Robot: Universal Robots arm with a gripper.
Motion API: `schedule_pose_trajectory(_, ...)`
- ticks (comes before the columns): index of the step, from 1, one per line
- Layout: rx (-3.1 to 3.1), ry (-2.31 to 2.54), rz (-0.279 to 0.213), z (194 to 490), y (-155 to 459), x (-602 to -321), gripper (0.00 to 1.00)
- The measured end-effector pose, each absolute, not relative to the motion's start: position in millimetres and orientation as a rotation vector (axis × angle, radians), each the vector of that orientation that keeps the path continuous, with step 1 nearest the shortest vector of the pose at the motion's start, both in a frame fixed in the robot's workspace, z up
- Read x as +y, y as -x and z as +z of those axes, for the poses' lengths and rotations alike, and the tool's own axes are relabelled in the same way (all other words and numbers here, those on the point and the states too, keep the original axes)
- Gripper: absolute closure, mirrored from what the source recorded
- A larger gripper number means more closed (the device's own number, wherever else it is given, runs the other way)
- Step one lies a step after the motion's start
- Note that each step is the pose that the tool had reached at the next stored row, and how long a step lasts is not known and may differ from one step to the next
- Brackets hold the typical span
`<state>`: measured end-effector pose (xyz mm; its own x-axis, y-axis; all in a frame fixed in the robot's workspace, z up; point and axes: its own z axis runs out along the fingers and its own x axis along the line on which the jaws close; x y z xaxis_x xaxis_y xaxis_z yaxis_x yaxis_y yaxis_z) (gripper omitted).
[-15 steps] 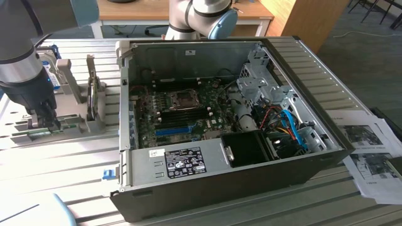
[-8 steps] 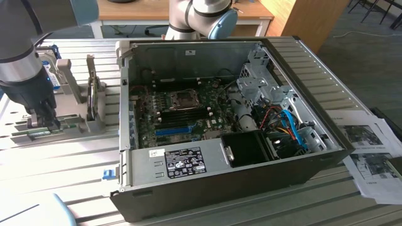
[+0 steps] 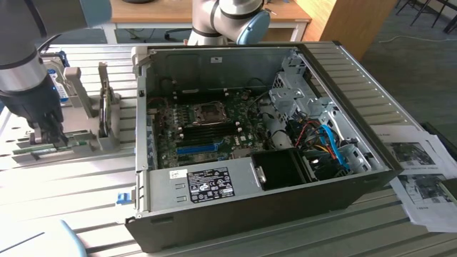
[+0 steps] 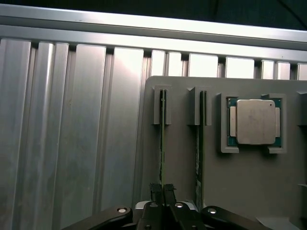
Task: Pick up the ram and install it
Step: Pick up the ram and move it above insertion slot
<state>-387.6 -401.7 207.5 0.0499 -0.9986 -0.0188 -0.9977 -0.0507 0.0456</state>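
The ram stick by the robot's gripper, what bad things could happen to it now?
The ram stands on edge in a narrow slot of the gray holder, right at the gripper. A crooked pull might jam or bend it. A second stick stands in the next slot, close by, so the gripper could knock it.

I see a ribbed table of bare, softly shining aluminium. The holder is matt grey plastic, the ram green circuit board, and the processor lid dull brushed metal. In the exterior view the case is matt black, with paper sheets at its 3 o'clock and a wooden desk at 12.
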Motion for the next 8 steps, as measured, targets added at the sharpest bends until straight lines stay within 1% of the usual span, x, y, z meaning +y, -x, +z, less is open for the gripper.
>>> schedule_pose_trajectory(8,-2.150,-2.262,-0.070,213.0,387.6,-401.7,0.89)
